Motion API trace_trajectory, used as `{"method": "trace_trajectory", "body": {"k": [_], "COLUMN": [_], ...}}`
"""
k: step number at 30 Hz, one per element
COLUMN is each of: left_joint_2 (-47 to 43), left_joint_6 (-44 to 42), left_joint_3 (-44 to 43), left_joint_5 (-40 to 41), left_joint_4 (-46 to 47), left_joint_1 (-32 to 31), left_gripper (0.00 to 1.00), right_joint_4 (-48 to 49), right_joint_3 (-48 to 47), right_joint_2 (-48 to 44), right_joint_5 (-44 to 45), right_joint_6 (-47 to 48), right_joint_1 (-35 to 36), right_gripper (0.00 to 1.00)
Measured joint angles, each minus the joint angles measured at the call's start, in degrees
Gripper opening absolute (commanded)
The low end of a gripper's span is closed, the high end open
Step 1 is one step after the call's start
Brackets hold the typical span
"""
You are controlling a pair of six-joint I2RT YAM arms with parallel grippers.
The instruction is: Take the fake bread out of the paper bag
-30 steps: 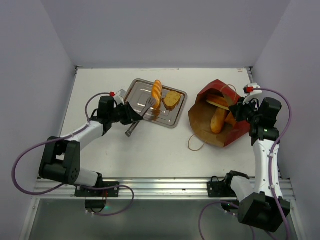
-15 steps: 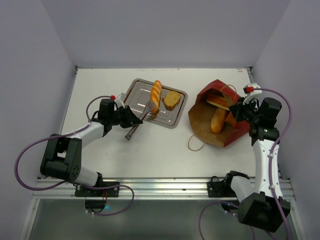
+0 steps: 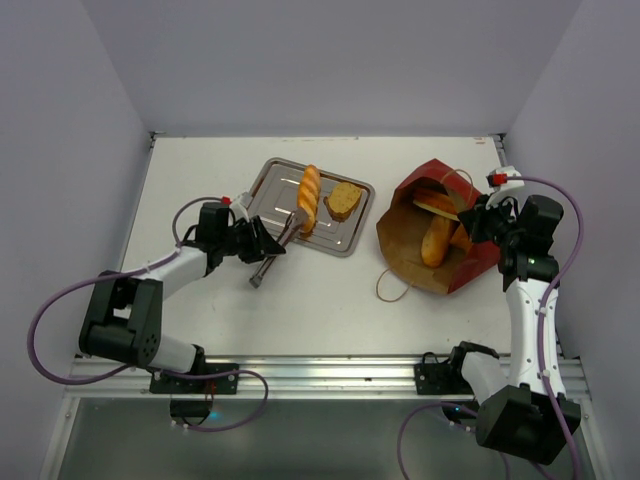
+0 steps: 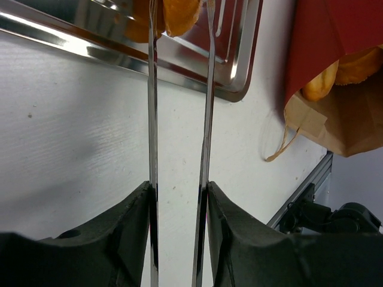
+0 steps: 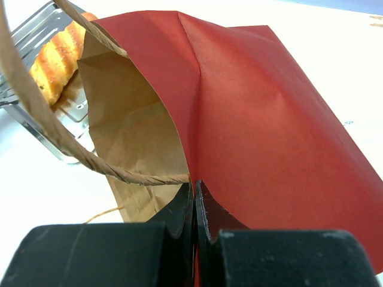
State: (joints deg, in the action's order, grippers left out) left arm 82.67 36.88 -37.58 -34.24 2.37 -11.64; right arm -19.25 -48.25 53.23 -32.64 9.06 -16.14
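Bright, even light; glare on tray [image 4: 245,54]

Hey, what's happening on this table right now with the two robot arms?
The left gripper holds metal tongs, their tips at the near end of a long loaf lying on the steel tray beside a brown slice. The right gripper is pinched shut on the rim of the red paper bag. More loaves sit inside the bag, so the job is not finished.

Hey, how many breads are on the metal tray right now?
2: a long loaf and, right of it, a brown slice. More sit in the paper bag, some possibly hidden.
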Motion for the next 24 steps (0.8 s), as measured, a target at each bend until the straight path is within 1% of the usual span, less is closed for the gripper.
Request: {"method": "trace_trajectory", "body": {"k": [4,11,18,24], "left_joint_2": [-0.9,-2.7,-4.7,-8.4], "left_joint_6": [-0.2,-1.6,-3.7,-5.3], "left_joint_3": [0.0,-1.3,-4.7,-6.0], "left_joint_5": [1.0,4.6,9.4,10.4], "left_joint_4": [-2.1,-7.5,-12.5,-16.0], "left_joint_1": [0.0,0.0,0.0,0.0], "left_gripper": [0.47,0.48,0.47,0.45], "right_joint_4": [0.0,0.0,0.0,0.0], "right_joint_3": [0.0,0.0,0.0,0.0], "right_joint_2": [0.0,0.0,0.0,0.0], "right_joint_5": [0.0,-0.1,-0.1,-0.1], "right_joint_6": [0.0,0.0,0.0,0.0], "right_joint_1": [0.0,0.0,0.0,0.0], "right_gripper": [0.00,0.00,0.00,0.00]}}
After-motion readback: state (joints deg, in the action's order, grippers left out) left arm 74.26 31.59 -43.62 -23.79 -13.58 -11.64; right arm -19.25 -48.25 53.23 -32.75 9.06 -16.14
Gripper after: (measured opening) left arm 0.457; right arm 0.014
